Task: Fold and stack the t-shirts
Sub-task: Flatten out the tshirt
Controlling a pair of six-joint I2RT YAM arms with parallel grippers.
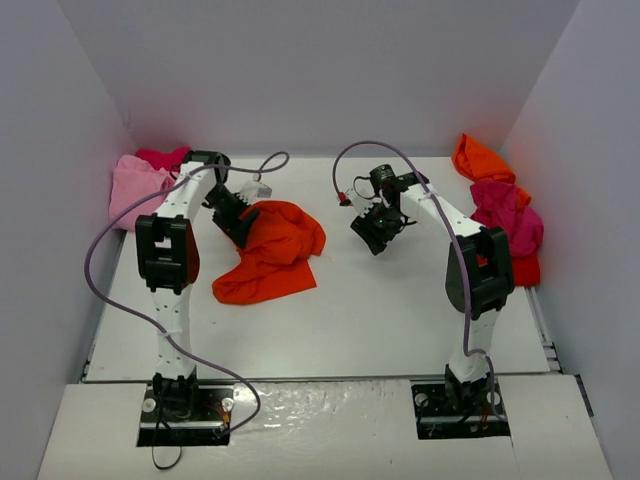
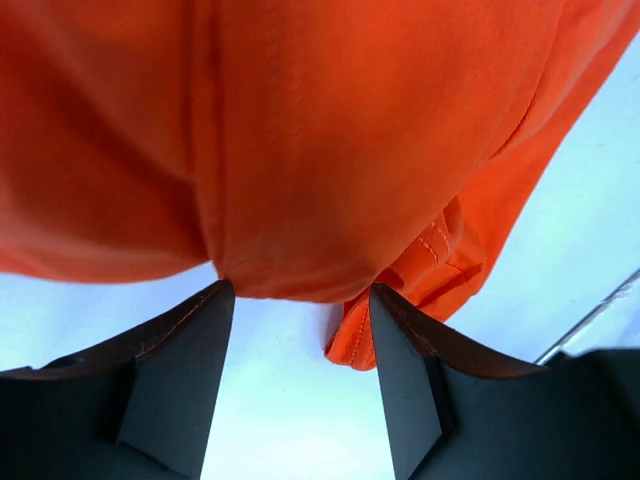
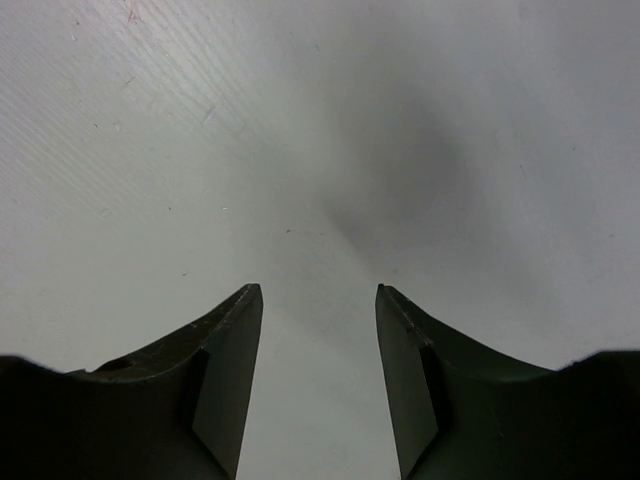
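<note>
So the left pincer point(image 1: 238, 222) is spread apart with nothing between its jaws. In its wrist cam point(image 2: 297, 290) you can see bare table point(image 2: 290, 400) through the gap. The orange-red tee point(image 1: 275, 250) is bunched up right at the fingertips point(image 2: 215, 300). Its lower edge point(image 2: 330, 150) brushes both tips and fills most of the view beyond them, with a stitched hem poking out just past the right-hand finger. From above, most of that crumpled tee lies off to the pincer's right and a bit nearer the arm bases.

The right pincer point(image 1: 375, 232) is spread too and pinching nothing. Its cam point(image 3: 318, 290) shows only plain white table point(image 3: 320, 120) ahead of the fingers, and that pincer is well apart from the orange-red tee.

The rest of the laundry:
- A light pink tee point(image 1: 135, 190) is heaped against the wall, out past the left pincer's left side.
- A darker pink-red tee point(image 1: 162, 157) is tucked just behind it.
- Out beyond the right pincer's right side there's a pile by the wall, with an orange tee point(image 1: 480, 160) furthest back, a magenta tee point(image 1: 505, 215) in front of it, and a red tee point(image 1: 525, 268) nearest.

None of those are touching either pincer.
</note>
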